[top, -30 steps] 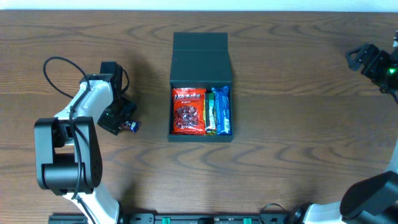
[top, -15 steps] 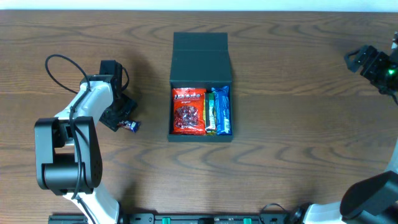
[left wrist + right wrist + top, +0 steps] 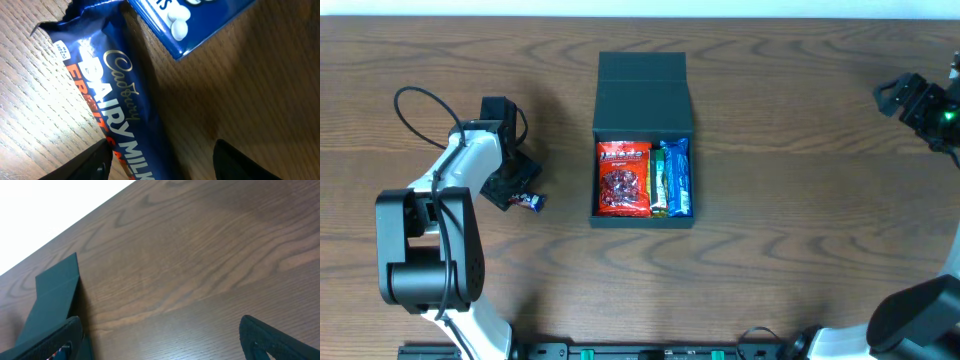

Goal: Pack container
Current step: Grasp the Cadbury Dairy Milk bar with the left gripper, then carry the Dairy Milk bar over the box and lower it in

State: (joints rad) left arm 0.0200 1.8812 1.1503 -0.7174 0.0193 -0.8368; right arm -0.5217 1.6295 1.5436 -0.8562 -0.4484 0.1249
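Container (image 3: 642,92), lid open toward 12 o'clock, at mid-worktop (image 3: 800,250). It holds three items: one red packet (image 3: 623,178), one green bar (image 3: 659,180) and one blue packet (image 3: 679,178); their print is unreadable. Left pincer (image 3: 514,191) at its 9 o'clock, well apart, jaws parted astride one dark-blue bar (image 3: 125,115) lettered "Cadbury Dairy Milk", unclamped. One blue wrapper (image 3: 200,20), lettering cut off, lies just beside. Right pincer (image 3: 890,95) at 2 o'clock, wide open, empty.

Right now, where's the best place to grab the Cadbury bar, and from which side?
Pinch the Cadbury bar across its narrow width near mid-length, coming straight down. It lies flat on the table, long and slim, with the left fingers open either side; a blue packet crowds its far end.
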